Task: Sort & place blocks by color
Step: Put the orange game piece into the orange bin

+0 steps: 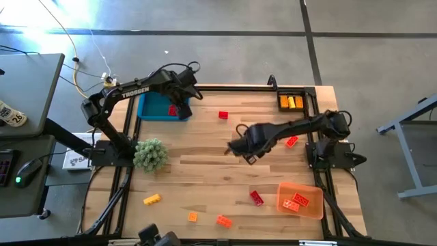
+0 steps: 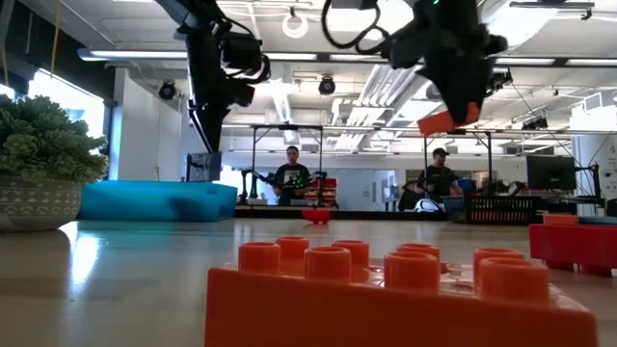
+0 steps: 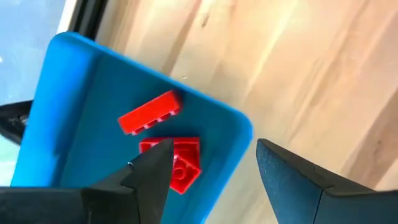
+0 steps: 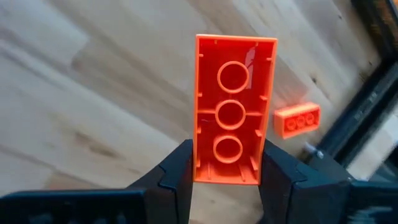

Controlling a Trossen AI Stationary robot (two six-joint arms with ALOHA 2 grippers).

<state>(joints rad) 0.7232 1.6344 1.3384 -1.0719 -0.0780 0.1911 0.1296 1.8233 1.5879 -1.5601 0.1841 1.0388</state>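
right gripper [image 4: 227,165] mid-table, off surface, clamped on orange block [image 4: 233,106]. left gripper [image 3: 211,174] spread wide over blue tray [image 3: 68,99] holding red blocks [image 3: 169,158]. plant ball [image 1: 151,154] near left arm base, loose red block [image 1: 223,115] between the arms.

The left gripper [image 3: 211,171] hangs with its two dark fingers [image 3: 149,180] spread apart over the rounded corner of a blue tray [image 3: 68,106]. Just ahead of one fingertip, red blocks [image 3: 177,158] lie in the tray, partly hidden by that finger, and a longer red block [image 3: 149,113] lies a little farther out, close to them. Past the other finger and beyond the tray's rim is bare wooden table [image 3: 305,81].
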